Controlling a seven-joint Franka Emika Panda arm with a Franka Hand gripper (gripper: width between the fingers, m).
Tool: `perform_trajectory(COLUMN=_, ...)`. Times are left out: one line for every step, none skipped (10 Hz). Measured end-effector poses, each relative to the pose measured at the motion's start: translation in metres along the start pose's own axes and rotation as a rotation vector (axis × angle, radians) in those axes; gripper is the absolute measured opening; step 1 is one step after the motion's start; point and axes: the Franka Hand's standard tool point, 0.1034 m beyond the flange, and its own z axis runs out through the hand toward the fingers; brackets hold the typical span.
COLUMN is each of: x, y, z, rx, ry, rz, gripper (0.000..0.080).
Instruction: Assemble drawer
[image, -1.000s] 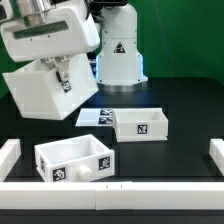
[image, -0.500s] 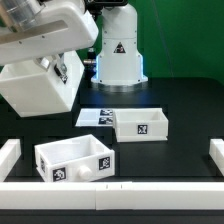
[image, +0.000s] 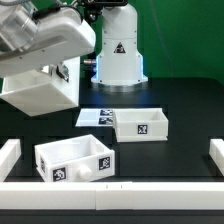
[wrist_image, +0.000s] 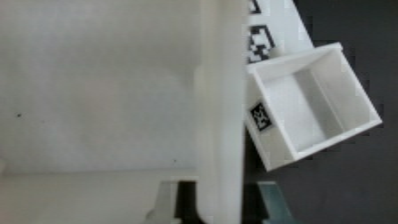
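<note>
1. Clamped on the housing (image: 40, 95): tool (wrist_image: 222, 203) pinching one thin white wall, with the box hanging tilted and apparently lifted off the worktop (image: 180, 100), at the exterior view's left.
2. Likely step in hand: turning the housing and setting it down so that its open face can take the trays.
3. Rotate slowly. With the grip on a thin edge only, expect the bulky box to swing or slip.
4. Lower well apart from the far tray (image: 140, 125) and the near tray (image: 75, 160), both resting on the worktop.
5. Avoid landing on the marker board (image: 95, 116), lying just beside the far tray.
6. Release only once a full face sits flat.
</note>
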Motion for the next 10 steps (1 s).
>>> perform_trajectory(x=0.000, y=-0.003, z=0.001, rx=0.003, ry=-0.134, rz=0.023, gripper=0.0031)
perform_trajectory(x=0.008, y=-0.002, z=0.001, rx=-0.038, ry=-0.198, rz=0.031, gripper=0.0031)
perform_trajectory(x=0.010, y=-0.003, z=0.008, rx=-0.055, ry=-0.258, rz=0.049, gripper=0.0031)
perform_trajectory(x=0.010, y=-0.001, z=0.010, rx=-0.048, ry=-0.289, rz=0.056, gripper=0.0031)
perform_trajectory(x=0.011, y=0.001, z=0.011, rx=-0.048, ry=-0.290, rz=0.059, gripper=0.0031)
perform_trajectory(x=0.012, y=0.003, z=0.012, rx=-0.046, ry=-0.292, rz=0.062, gripper=0.0031)
perform_trajectory(x=0.018, y=0.009, z=0.015, rx=-0.047, ry=-0.301, rz=0.077, gripper=0.0031)
perform_trajectory(x=0.026, y=0.013, z=0.019, rx=-0.058, ry=-0.307, rz=0.107, gripper=0.0031)
perform_trajectory(x=0.032, y=0.017, z=0.026, rx=-0.063, ry=-0.312, rz=0.129, gripper=0.0031)
perform_trajectory(x=0.034, y=0.021, z=0.032, rx=-0.065, ry=-0.320, rz=0.153, gripper=0.0031)
